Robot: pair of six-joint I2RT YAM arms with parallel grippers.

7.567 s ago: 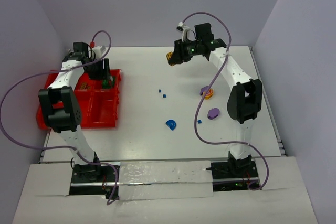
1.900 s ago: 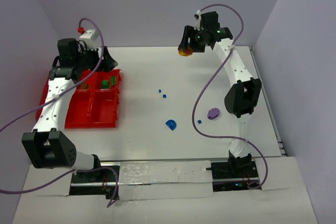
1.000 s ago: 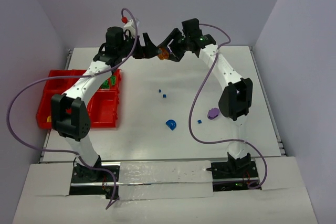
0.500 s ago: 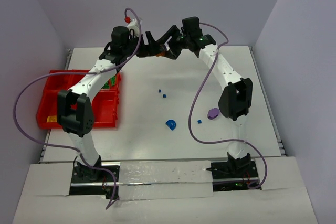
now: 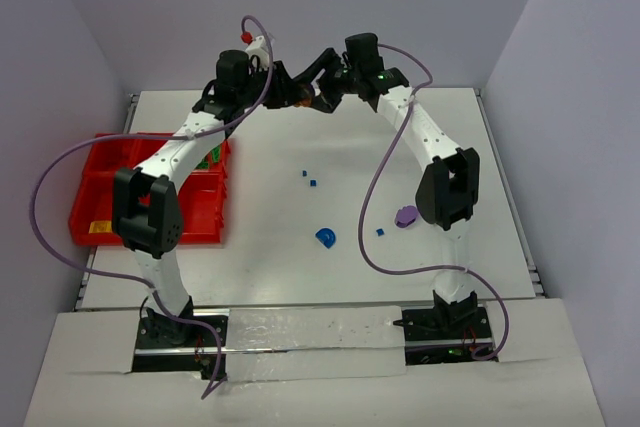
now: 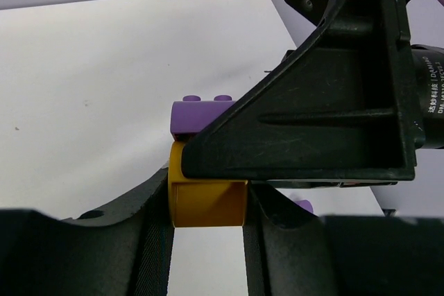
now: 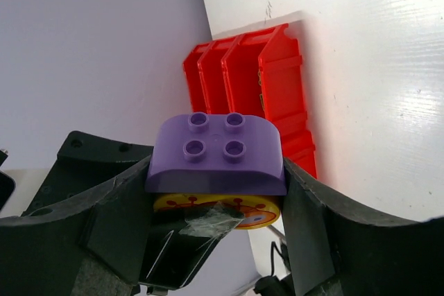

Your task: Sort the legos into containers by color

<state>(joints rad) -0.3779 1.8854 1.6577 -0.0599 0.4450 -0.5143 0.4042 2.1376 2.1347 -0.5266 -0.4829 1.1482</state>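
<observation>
High over the back middle of the table my two grippers meet. My right gripper [image 7: 216, 171] is shut on a purple lego [image 7: 215, 154] with a round yellow lego [image 7: 222, 211] stuck under it. My left gripper [image 6: 208, 230] is shut on that yellow lego [image 6: 208, 202] from the opposite side, with the purple lego [image 6: 198, 114] just above its fingers. From above, the pair shows as an orange-yellow spot [image 5: 313, 99] between the left gripper [image 5: 300, 97] and the right gripper [image 5: 324, 95]. The red containers [image 5: 150, 202] sit at the left, with green legos [image 5: 210, 159] in a back compartment.
On the white table lie a blue arch [image 5: 325, 238], a purple lego [image 5: 406, 215] and tiny blue bits [image 5: 304, 174], [image 5: 314, 183], [image 5: 378, 233]. A yellow piece [image 5: 98, 228] lies in a front bin. The red bins [image 7: 243, 74] show beyond the right wrist.
My left arm swung from the bins to the right gripper at the back, and its jaws closed onto the yellow lego. The right gripper moved a little way and up, and its jaws are now wider apart, on the purple lego.
</observation>
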